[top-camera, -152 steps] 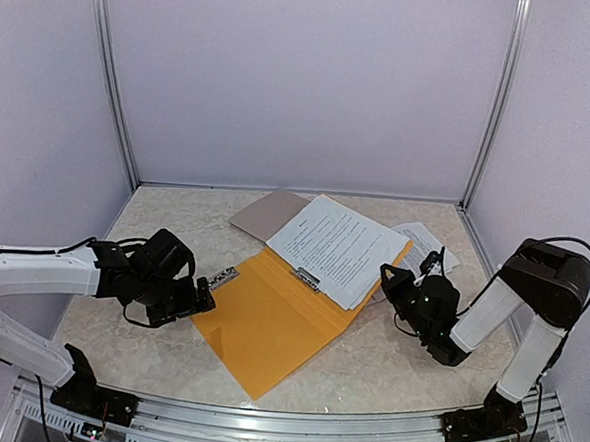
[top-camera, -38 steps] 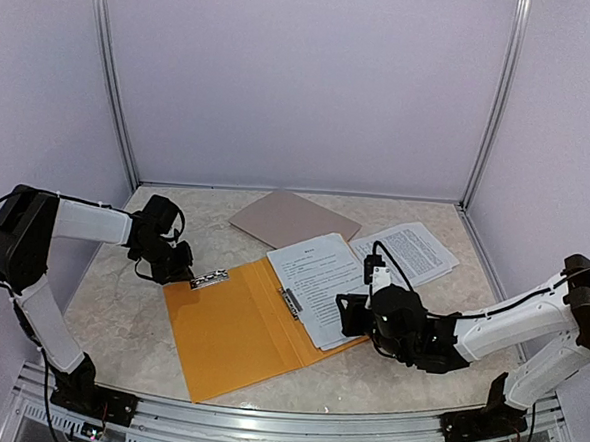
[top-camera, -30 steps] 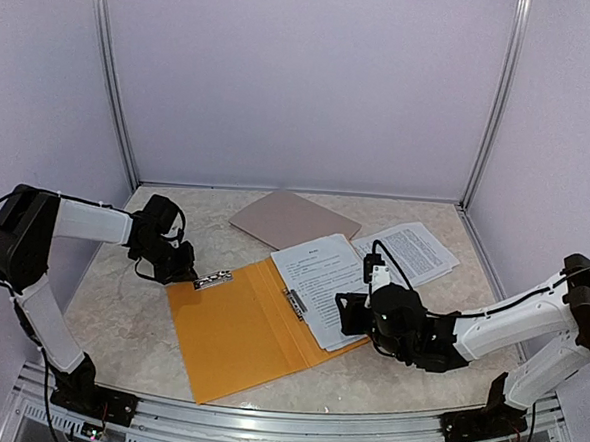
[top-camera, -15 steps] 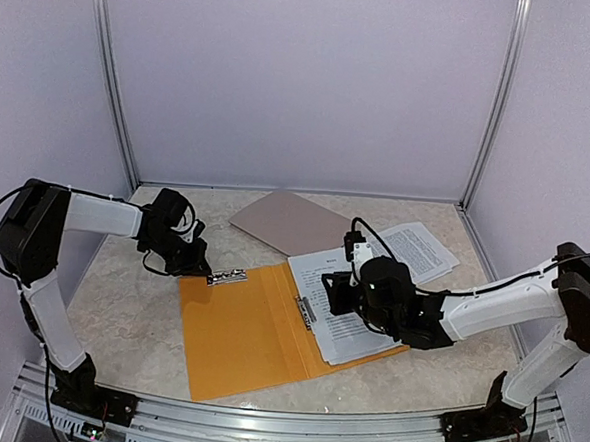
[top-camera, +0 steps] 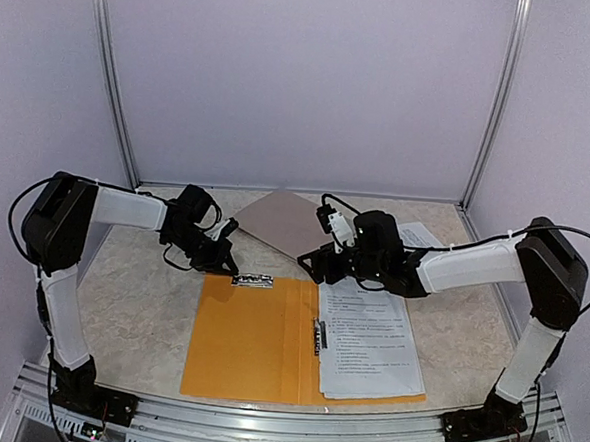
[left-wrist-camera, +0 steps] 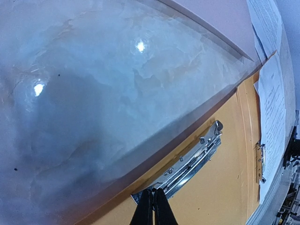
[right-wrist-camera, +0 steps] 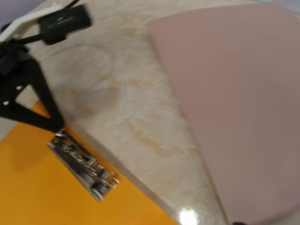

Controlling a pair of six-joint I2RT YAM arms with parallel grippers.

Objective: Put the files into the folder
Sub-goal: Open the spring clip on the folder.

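The left fingers were pressed together on the metal clip at the edge of the open folder; the right fingers stood apart. The files were laid inside, on the right half. Closing was judged next, needing it folded shut without the sheets being shifted.

The folder was bright orange, with a shiny silver clip at its far edge. The sheets were white with lines of black print. The clipboard was a plain greyish pink-brown. The surface was cream, marbled with tan veins. The arms were white; the left claw and right claw were black.
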